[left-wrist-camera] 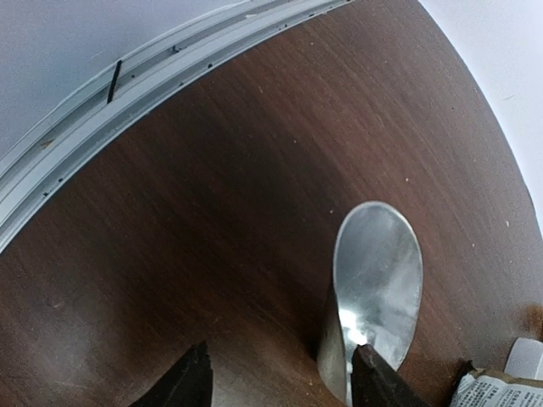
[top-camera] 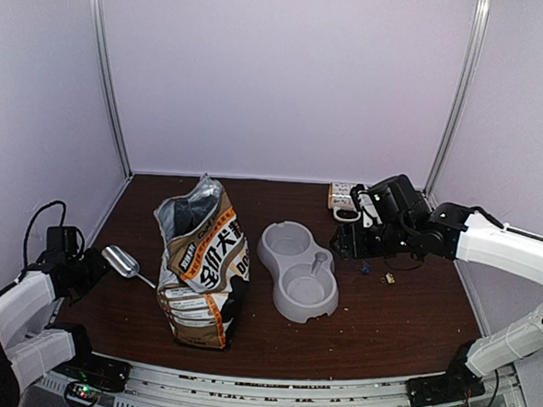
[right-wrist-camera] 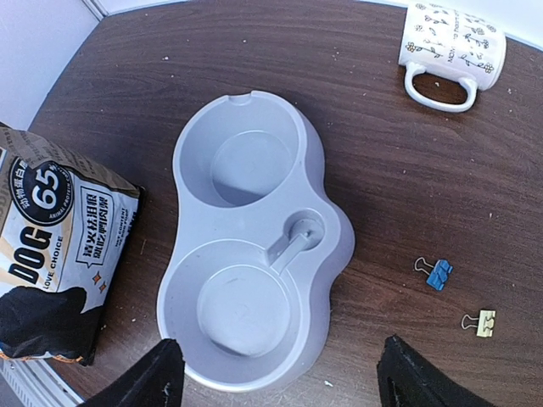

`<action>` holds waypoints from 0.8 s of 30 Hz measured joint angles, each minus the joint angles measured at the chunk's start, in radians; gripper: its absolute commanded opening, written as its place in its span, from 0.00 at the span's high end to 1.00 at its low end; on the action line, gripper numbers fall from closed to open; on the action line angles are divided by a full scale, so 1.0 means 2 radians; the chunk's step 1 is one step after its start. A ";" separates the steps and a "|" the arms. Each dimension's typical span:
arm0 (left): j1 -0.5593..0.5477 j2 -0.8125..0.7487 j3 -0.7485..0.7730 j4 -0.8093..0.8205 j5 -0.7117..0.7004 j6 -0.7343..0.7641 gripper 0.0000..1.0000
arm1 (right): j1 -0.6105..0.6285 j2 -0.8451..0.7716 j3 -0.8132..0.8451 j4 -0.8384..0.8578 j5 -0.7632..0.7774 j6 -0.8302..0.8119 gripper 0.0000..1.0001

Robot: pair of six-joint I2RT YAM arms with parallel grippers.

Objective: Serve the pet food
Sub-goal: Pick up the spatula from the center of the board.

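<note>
No pet food shows in any view. The printed paper bag [top-camera: 201, 264] marked "DOG" [right-wrist-camera: 59, 254] stands left of centre with its top crumpled open. To its right sits the grey double bowl [top-camera: 297, 270], both basins bare [right-wrist-camera: 254, 254]. A shiny metal scoop [top-camera: 120, 261] lies on the table left of the bag. My left gripper [top-camera: 92, 268] is low to the left of the scoop [left-wrist-camera: 377, 288]. Its jaws [left-wrist-camera: 284, 352] are open, and the right finger is against the scoop's rear end while the left finger is well clear. My right gripper [top-camera: 357, 241] hovers open [right-wrist-camera: 282, 343] to the right of the bowl, holding nothing.
A white patterned mug [top-camera: 344, 201] lies at the back right [right-wrist-camera: 450, 51]. A blue binder clip [right-wrist-camera: 434, 273] and a yellow one [right-wrist-camera: 480, 322] lie on the table right of the bowl. The metal rail [left-wrist-camera: 127, 93] runs along the table edge by the left gripper.
</note>
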 measured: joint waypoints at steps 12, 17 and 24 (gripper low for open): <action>0.004 0.085 0.000 0.087 0.021 0.003 0.62 | 0.000 0.000 -0.013 0.010 -0.008 0.010 0.20; 0.004 0.106 0.001 0.110 0.032 0.000 0.72 | 0.000 0.000 -0.016 0.012 -0.009 0.011 0.20; 0.004 0.122 0.001 0.128 0.039 -0.005 0.85 | 0.000 0.000 -0.017 0.014 -0.010 0.014 0.20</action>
